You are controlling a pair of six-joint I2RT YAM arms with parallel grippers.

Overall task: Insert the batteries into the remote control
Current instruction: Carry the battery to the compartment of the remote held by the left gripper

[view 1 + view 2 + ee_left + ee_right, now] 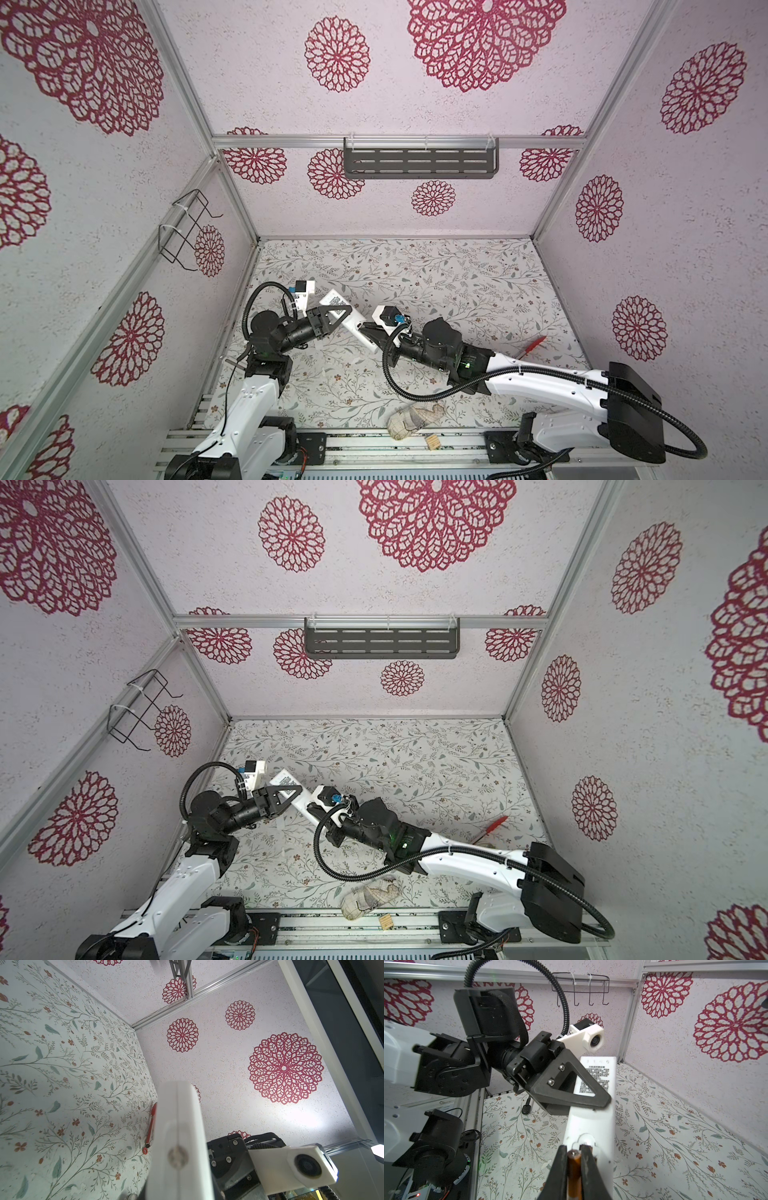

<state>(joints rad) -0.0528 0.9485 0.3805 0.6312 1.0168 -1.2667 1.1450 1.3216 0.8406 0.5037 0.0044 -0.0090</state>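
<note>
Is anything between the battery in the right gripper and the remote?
Nothing visible. The battery, pinched in the right gripper, has its tip right by the remote, which the left gripper holds.

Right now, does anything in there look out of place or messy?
Nothing looks spilled or broken. A crumpled cloth bundle hangs over the near edge of the table onto the metal rail, with a small tan tag loose on the rail beside it; both look stray.

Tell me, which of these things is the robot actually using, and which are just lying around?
In use: remote control, clamped in left gripper; orange battery, pinched in right gripper.
Lying about: red tool; patterned cloth bundle; neither touched.
</note>
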